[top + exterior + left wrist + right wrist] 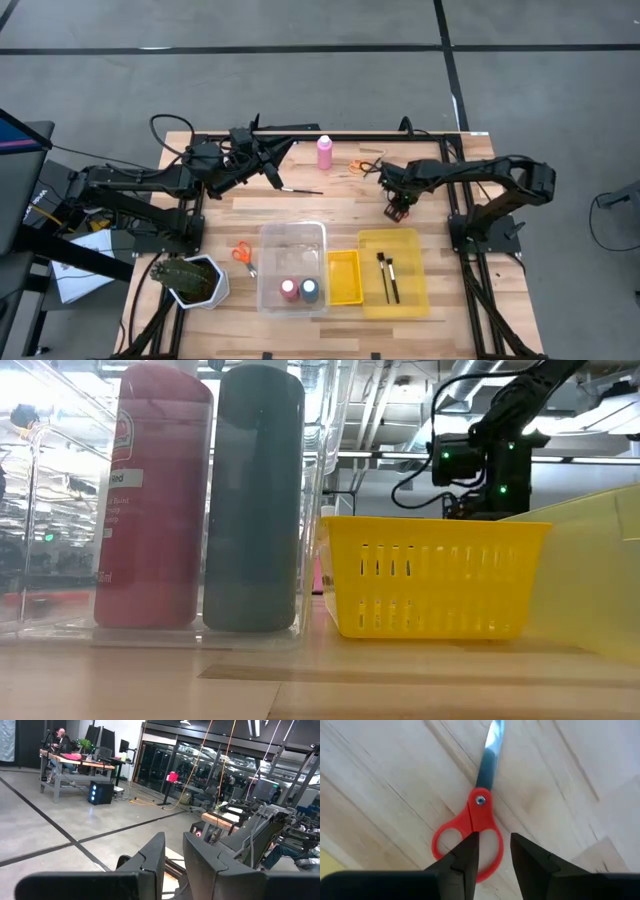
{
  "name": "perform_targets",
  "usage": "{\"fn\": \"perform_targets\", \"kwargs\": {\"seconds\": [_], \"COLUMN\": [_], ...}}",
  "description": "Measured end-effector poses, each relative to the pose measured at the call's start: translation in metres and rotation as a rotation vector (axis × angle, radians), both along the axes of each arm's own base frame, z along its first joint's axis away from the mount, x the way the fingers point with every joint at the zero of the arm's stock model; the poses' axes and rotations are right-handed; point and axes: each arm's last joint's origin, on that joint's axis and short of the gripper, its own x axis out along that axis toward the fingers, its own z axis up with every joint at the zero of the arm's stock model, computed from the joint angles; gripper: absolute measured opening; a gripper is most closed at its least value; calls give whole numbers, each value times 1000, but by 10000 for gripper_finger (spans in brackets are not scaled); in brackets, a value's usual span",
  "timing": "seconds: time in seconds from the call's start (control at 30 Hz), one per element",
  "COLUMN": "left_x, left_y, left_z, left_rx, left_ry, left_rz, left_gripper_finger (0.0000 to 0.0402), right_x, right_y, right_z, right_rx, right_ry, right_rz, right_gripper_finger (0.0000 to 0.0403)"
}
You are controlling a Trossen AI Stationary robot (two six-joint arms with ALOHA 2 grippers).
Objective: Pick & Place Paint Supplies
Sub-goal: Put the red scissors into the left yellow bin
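Observation:
Red-handled scissors (472, 827) lie flat on the wooden table (440, 200), right of centre. My right gripper (398, 208) points down over them, open. In the right wrist view one finger (467, 855) stands over the handle between the two loops and the other (530, 857) just outside one loop (496, 852). My left gripper (173, 857) hangs raised at the far left, pointing level, its fingers a narrow gap apart with nothing between them. A thin dark paintbrush (303, 188) lies on the table below it. A pink bottle (325, 152) stands at the far edge. My right gripper comes at the scissors' handle end from above, pointing down, its fingers astride one loop (496, 852). I cannot tell whether either finger touches the handle. The scissors lie flat on the table.
Orange scissors (362, 165) lie by the far edge, another pair (243, 255) near left. A clear bin (292, 245) holds a red bottle (155, 500) and a dark blue one (255, 500). Beside it stand a yellow basket (344, 277), a yellow bin (405, 245) with two brushes (388, 278), and a plant (190, 280).

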Motion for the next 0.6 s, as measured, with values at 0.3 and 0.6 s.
{"fn": "perform_targets", "kwargs": {"seconds": [0.3,0.6], "left_x": [0,0], "left_y": [0,0], "left_z": [0,0], "left_rx": [1,0], "left_ry": [1,1], "left_rz": [0,-1], "left_gripper_finger": [63,63], "right_x": [1,-4], "right_y": [-4,-1], "right_z": [-13,-28], "right_rx": [26,39], "right_ry": [53,75], "right_rz": [-13,-21], "right_gripper_finger": [107,107]}}
